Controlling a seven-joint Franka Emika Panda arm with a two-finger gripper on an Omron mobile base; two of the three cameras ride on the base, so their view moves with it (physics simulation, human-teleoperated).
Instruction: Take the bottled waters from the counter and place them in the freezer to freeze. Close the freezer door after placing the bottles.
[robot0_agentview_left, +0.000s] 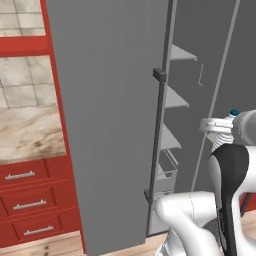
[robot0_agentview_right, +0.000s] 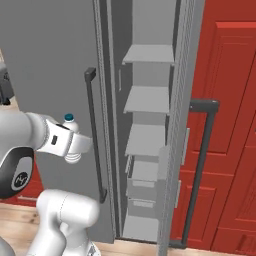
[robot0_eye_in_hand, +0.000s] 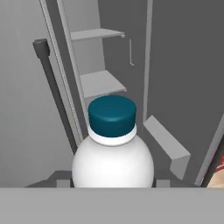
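Observation:
One of the bottled waters (robot0_eye_in_hand: 112, 153), white-bodied with a teal cap, stands upright with my gripper (robot0_eye_in_hand: 112, 181) shut on it. Its cap (robot0_agentview_right: 69, 118) sticks up above the hand, and the gripper (robot0_agentview_right: 75, 143) holds it in front of the freezer (robot0_agentview_right: 145, 100), short of the opening and left of it. The freezer's pale grey shelves (robot0_eye_in_hand: 100, 83) lie ahead of the cap. The freezer door (robot0_agentview_right: 177, 150) stands open, edge-on to the right, with its long dark bar handle (robot0_agentview_right: 200, 170). From the left base view, the cap (robot0_agentview_left: 234, 113) and gripper (robot0_agentview_left: 222, 129) are at the right edge. The counter (robot0_agentview_left: 30, 135) lies far left.
A shut grey door panel (robot0_agentview_left: 110, 125) with its own dark vertical handle (robot0_agentview_left: 159, 135) borders the opening on the left, close beside the hand. Red drawers (robot0_agentview_left: 30, 205) sit under the counter. Tall red cabinets (robot0_agentview_right: 230, 125) stand right of the open door. A bin (robot0_eye_in_hand: 168, 151) juts from the door's inner face.

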